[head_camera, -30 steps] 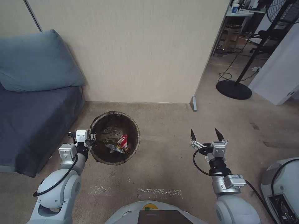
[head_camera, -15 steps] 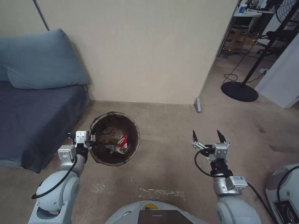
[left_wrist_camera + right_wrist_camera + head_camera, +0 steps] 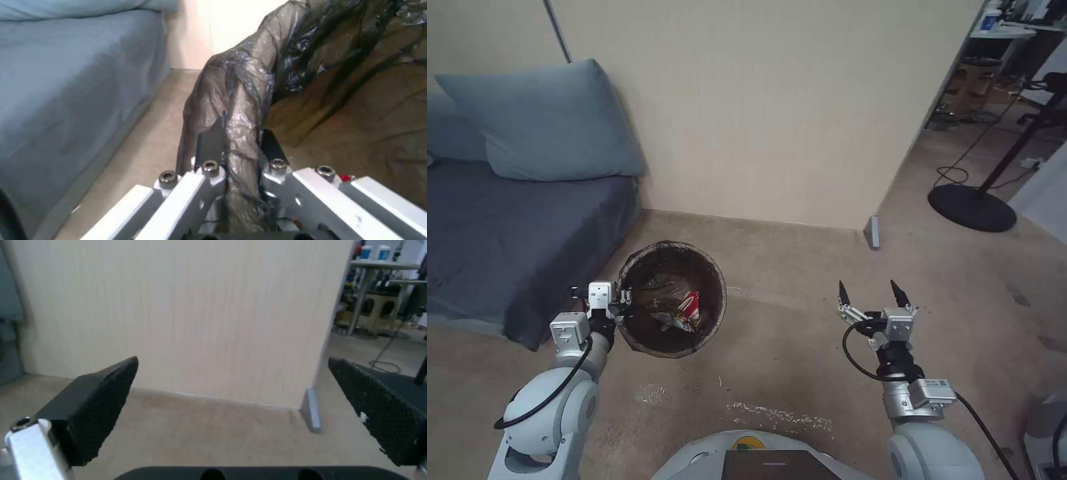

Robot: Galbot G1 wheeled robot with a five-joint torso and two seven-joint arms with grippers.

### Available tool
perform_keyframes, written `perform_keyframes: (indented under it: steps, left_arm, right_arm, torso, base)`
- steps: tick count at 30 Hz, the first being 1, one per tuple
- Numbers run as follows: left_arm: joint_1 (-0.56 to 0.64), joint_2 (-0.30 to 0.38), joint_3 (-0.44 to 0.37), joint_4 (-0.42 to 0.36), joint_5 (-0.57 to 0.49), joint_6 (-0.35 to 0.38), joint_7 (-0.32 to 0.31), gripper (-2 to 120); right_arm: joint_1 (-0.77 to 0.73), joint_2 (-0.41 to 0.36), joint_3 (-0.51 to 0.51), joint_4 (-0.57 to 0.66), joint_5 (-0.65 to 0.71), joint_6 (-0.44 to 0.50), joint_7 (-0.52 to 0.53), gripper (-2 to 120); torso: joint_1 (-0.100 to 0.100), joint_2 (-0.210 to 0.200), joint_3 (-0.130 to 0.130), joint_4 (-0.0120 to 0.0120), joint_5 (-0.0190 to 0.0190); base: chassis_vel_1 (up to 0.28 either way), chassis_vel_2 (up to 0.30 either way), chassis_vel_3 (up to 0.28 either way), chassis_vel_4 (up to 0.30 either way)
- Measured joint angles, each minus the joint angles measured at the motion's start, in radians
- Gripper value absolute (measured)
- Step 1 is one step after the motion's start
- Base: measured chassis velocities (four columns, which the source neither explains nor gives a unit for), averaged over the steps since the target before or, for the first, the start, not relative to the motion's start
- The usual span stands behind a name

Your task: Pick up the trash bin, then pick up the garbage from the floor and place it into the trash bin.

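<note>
1. The trash bin hangs right off the left pincer, which is clamped on the near-left part of its rim, with the black bag pinched between the fingers.
2. Inside the bin, just past that pincer toward the right arm, there's garbage: a red-and-white packet and some crumpled wrapper.
3. The right pincer is well apart from the bin, held over bare carpet with its black fingertips spread wide and nothing between them.
4. Out beyond the left pincer sits a blue sofa with a cushion; ahead of both pincers is a beige wall.
</note>
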Motion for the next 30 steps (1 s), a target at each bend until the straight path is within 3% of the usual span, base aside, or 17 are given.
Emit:
perform_keyframes:
  steps: [30]
  left_arm:
    - [-0.001,-0.006,0.003,-0.001,0.002,-0.002,0.001,3]
  right_arm:
    - [0.005,0.005,-0.007,-0.014,-0.001,0.002,0.002,100]
  torso:
    - [0.0,0.0,0.0,-0.0001,0.0]
  base:
    - [0.065,0.066,0.069,0.067]
